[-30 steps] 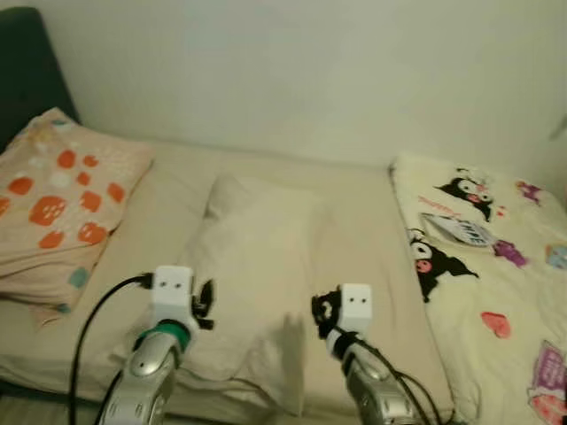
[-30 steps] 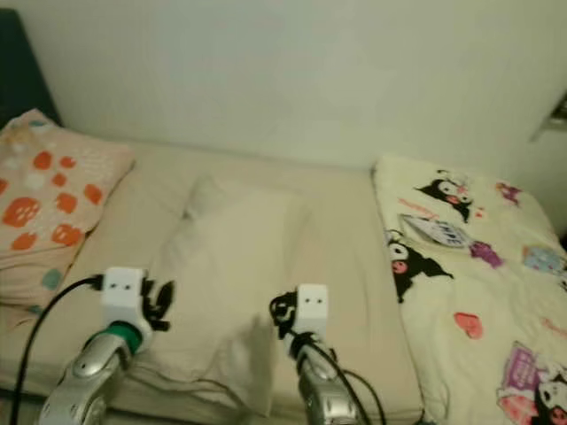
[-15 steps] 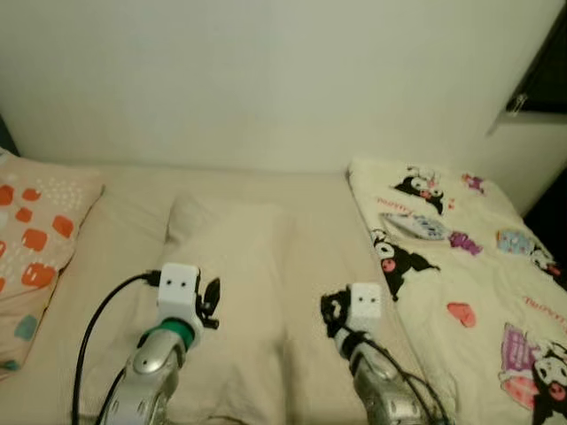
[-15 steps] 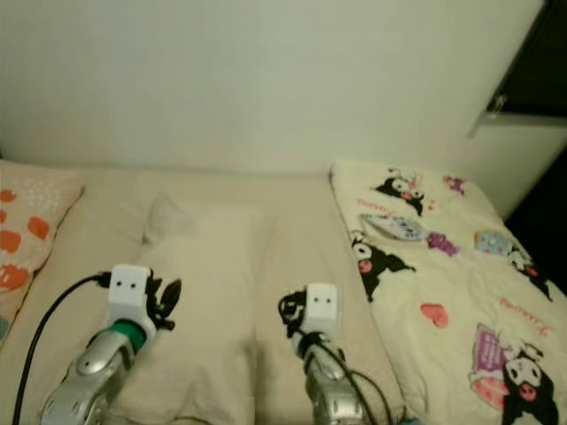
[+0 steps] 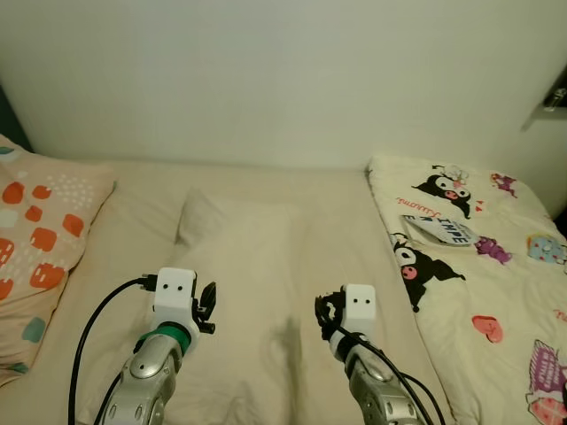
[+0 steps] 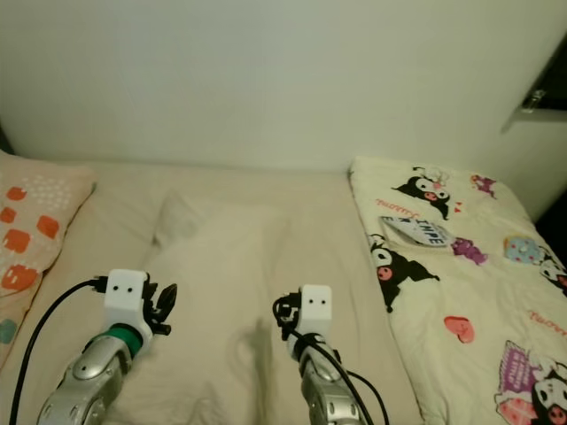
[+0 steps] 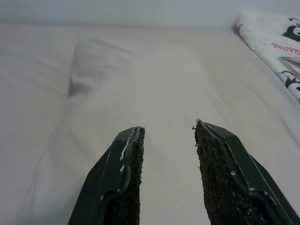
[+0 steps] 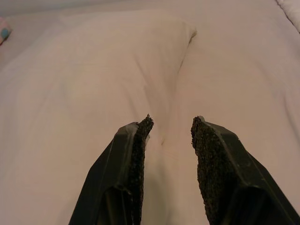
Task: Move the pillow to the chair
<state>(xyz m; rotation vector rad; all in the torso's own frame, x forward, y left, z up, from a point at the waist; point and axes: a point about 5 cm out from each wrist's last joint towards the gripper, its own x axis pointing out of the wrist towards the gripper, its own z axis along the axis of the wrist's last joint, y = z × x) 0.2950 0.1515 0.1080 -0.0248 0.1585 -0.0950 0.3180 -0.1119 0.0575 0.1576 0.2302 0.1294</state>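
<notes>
Left hand [image 7: 166, 133] and right hand [image 8: 171, 125] both hold their fingers parted, gripping nothing, above the plain cream pillow [image 5: 244, 266]. Pillow lies mid-bed [image 5: 133, 190]. Orange-spotted pink pillow [image 5: 40, 230] at 9 o'clock; cartoon-print cream blanket [image 5: 483, 266] at 3 o'clock.

The pillow's [image 5: 239, 266] near end is cut off by the picture's lower edge and partly hidden behind the left arm. The spotted pillow [image 5: 40, 239] is cropped at the left edge, and the cartoon blanket [image 5: 483, 266] at the right and bottom.
</notes>
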